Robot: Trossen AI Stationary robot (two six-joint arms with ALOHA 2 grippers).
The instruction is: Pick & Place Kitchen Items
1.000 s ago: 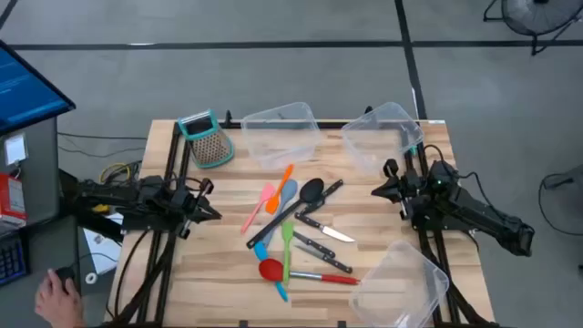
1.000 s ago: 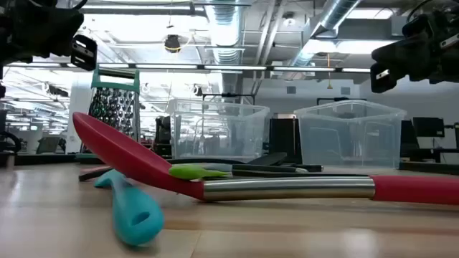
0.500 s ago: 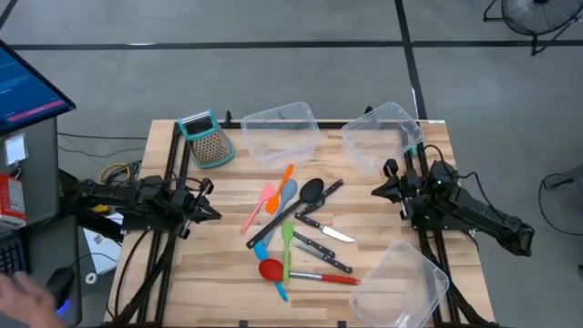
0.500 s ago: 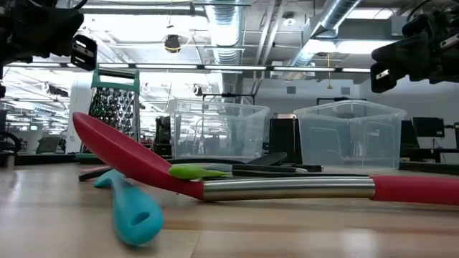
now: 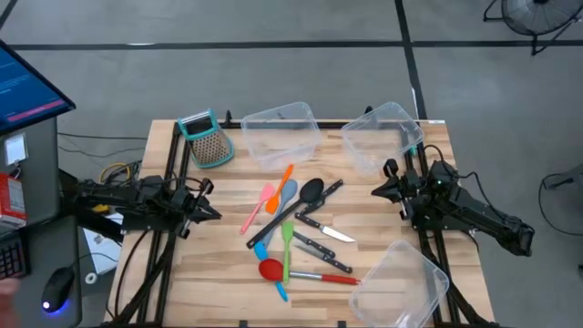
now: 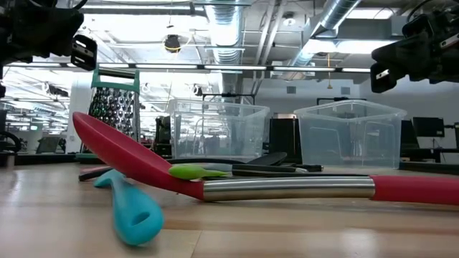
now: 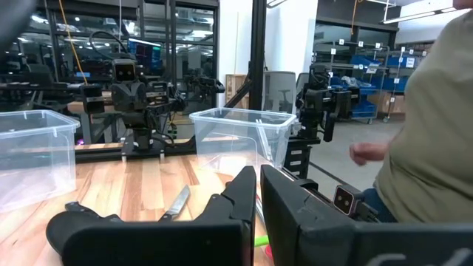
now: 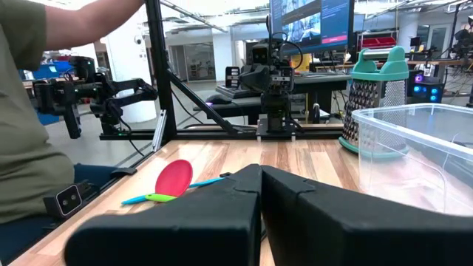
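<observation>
A red-headed spatula (image 6: 136, 163) is seen lying across the wooden table (image 6: 301, 229), its steel shaft reaching right. A teal utensil (image 6: 133, 211) lies under its head, and a green one (image 6: 197, 171) rests beside it. Behind are seen a grater (image 6: 115, 107) and two clear bins (image 6: 215, 129).

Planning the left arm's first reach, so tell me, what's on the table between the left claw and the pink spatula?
Nothing. In the high view, only bare wood lies between the left claw, shut near the table's left edge, and the pink spatula.
</observation>
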